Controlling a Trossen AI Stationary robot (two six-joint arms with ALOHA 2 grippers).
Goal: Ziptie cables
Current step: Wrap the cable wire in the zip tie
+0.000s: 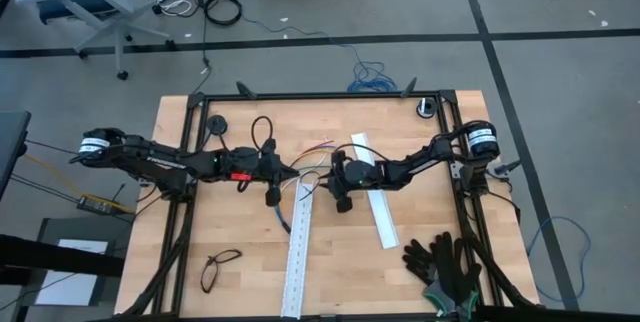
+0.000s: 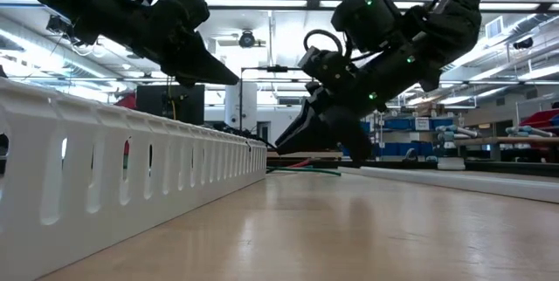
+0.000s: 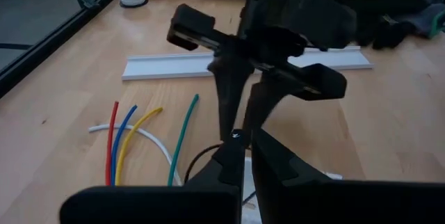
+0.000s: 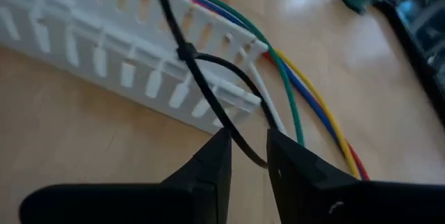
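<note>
Near the middle of the worktop [image 1: 200, 232]: the cables [image 4: 295, 113], a small fan of green, blue, yellow, red and white wires, lying flat on the wood and passing by the end of the perforated white rail [image 4: 104, 50]. Around the wires, just at that rail end, a thin black zip tie [image 4: 201, 67] in a loose loop, with its free tail running down toward the camera of the right wrist.

Right end effector [image 4: 247, 156] low over the worktop, just beside the rail end, fingers standing narrowly apart. Tail of the zip tie between the two fingertips, in the gap, with no clamping to be seen. In the low view, hanging steeply tilted, tips close above the wood.

Left end effector [image 3: 240, 144] opposite to it, reaching in from the left side, tips pointing at the right one and very near to it. Fingers pressed together to a closed point, just over the black loop; not possible to tell whether anything is pinched between them. In the low view, raised higher above the worktop than the right one.

Second white rail [image 1: 375, 202], plain and shorter, lying aslant under the right arm, apart from the cables. Pair of black gloves [image 1: 445, 267] near the front right corner. Glasses [image 1: 220, 267] near the front left, well apart from the work. Small roll of tape [image 1: 428, 108] at the far right corner.
</note>
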